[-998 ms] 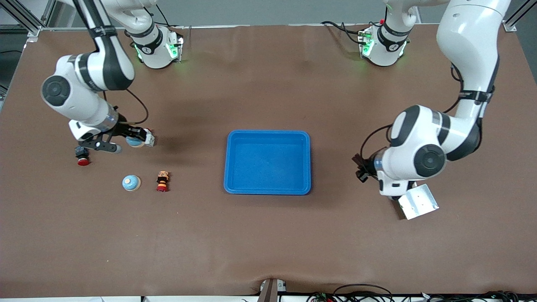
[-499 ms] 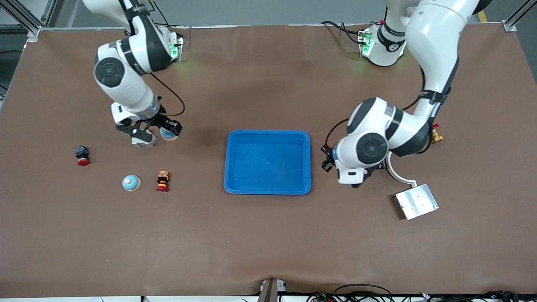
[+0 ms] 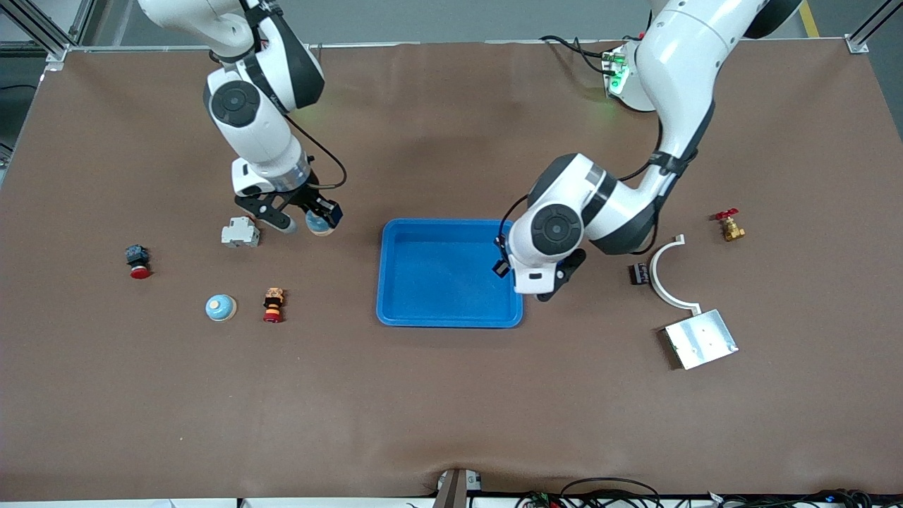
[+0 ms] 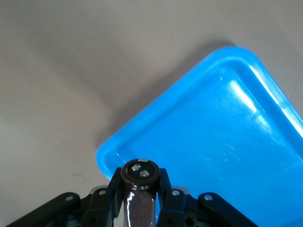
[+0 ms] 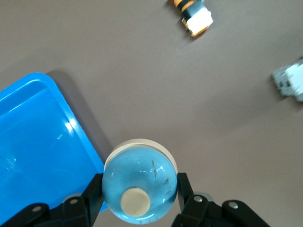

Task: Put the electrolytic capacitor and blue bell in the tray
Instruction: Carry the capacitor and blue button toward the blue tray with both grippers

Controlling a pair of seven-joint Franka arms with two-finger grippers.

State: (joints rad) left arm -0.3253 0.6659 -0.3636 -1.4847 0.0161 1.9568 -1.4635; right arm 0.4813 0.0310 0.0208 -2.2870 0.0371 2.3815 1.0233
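Note:
The bright-blue tray (image 3: 451, 317) lies mid-table. My right gripper (image 3: 305, 219) hangs over the table just off the tray's rim (image 5: 71, 123) toward the right arm's end, shut on a pale-blue bell (image 5: 139, 184) with a cream button; the front view shows the bell too (image 3: 319, 224). My left gripper (image 3: 545, 286) hangs over the tray's rim toward the left arm's end. It is shut on a dark-brown electrolytic capacitor (image 4: 139, 194), which sits over a corner of the tray (image 4: 213, 132). The arm hides the capacitor in the front view. A second blue bell (image 3: 221, 307) rests on the table.
Toward the right arm's end lie a white-grey block (image 3: 240, 231), a black-and-red button (image 3: 137, 261) and a stacked orange-red button (image 3: 273, 305). Toward the left arm's end are a brass valve (image 3: 728, 226), a white curved bracket (image 3: 663, 279), a small black part (image 3: 638, 273) and a silver plate (image 3: 702, 339).
Both arms have swung inward to the tray. The right carried the bell from near the black-and-red button. The left came from over the table between the tray and the silver plate with the capacitor.

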